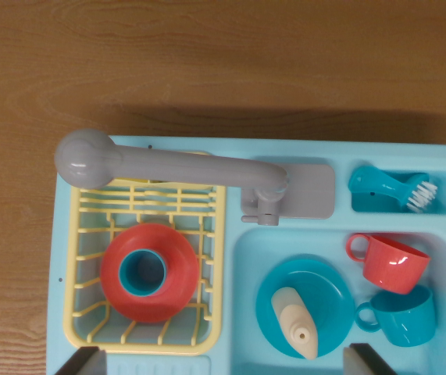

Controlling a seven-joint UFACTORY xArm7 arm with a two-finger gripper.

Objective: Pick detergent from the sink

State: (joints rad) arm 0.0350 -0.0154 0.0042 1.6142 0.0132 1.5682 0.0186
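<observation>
At the bottom edge of the wrist view we see the two dark fingertips (82, 362) of our gripper (224, 363), one at the lower left and one at the lower right, standing wide apart with nothing between them.

Just above the gap, and nearer the right fingertip, lies the detergent bottle (294, 319), a cream bottle on its side with its nozzle pointing toward the bottom of the view. It rests on a teal plate (328, 293) in the basin of the light blue toy sink (246, 258). To the right of the plate, a teal cup (402, 316) lies tipped on its side, and just above it a red cup (390, 261) lies the same way; the two cups touch or nearly touch.

To the left of the basin sits a yellow dish rack (148, 262), holding a red bowl (148, 272) with a small teal cup (142, 271) nested in its middle.

Further up, the grey faucet (176, 166) reaches from its base above the basin across to the left, its rounded end over the rack's upper left corner. In a small compartment at the sink's upper right lies a teal dish brush (390, 188) with white bristles.

The sink sits on a wooden worktop (223, 62).
</observation>
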